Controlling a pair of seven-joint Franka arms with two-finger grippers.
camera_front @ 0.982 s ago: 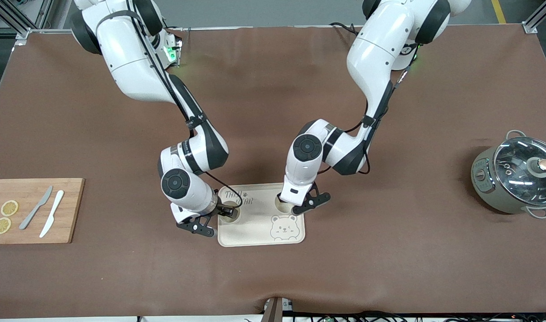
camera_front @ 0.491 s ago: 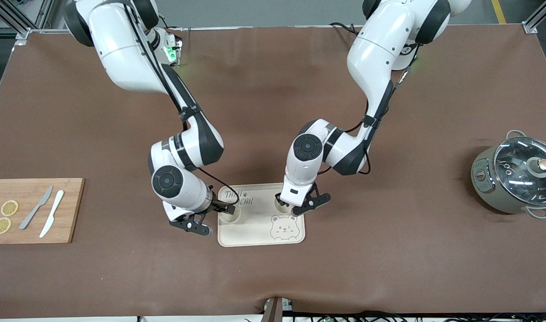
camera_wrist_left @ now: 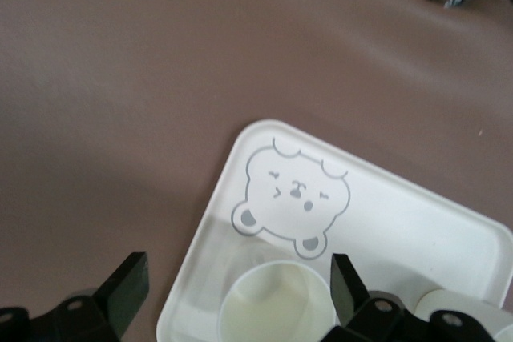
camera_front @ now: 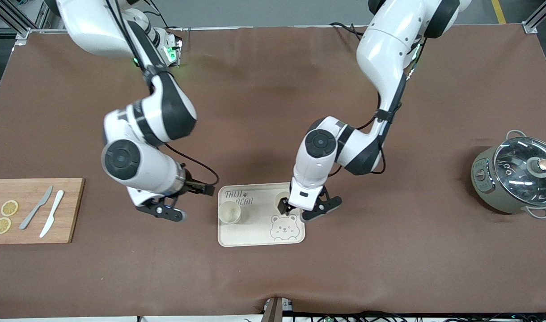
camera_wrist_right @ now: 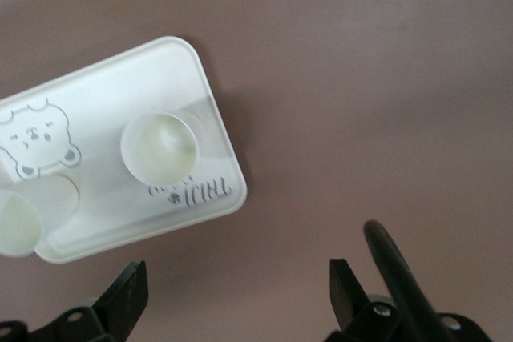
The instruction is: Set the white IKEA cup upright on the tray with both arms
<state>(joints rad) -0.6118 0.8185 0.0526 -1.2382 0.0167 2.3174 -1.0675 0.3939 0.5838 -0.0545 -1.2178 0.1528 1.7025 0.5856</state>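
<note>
A: Where are the cups found?

B: Two white cups are seen upright on the tray (camera_front: pixel 260 232); one cup (camera_front: pixel 230 211) stands at the tray's end toward the right arm, beside the grey lettering; the other cup (camera_front: pixel 282 199) stands at the end toward the left arm, just above the bear drawing (camera_front: pixel 283 226), partly hidden by the left gripper. The tray is laid near the middle of the table, closer to the edge nearest the front camera.

A: How are the grippers held?

B: The left gripper (camera_front: pixel 285 208) is held well above the second cup, fingers spread wide with the cup's rim between them in the left wrist view (camera_wrist_left: pixel 275 307); no contact with the cup can be made out. The right gripper (camera_front: pixel 200 189) is held over bare table just beside the tray's end, fingers spread, nothing pinched; the tray and both cups are seen clear of it in the right wrist view (camera_wrist_right: pixel 163 144).

A: What else is laid out?

B: A board (camera_front: pixel 71 210) with two knives and lemon slices lies at the right arm's end; a lidded pot (camera_front: pixel 514 176) stands at the left arm's end.
</note>
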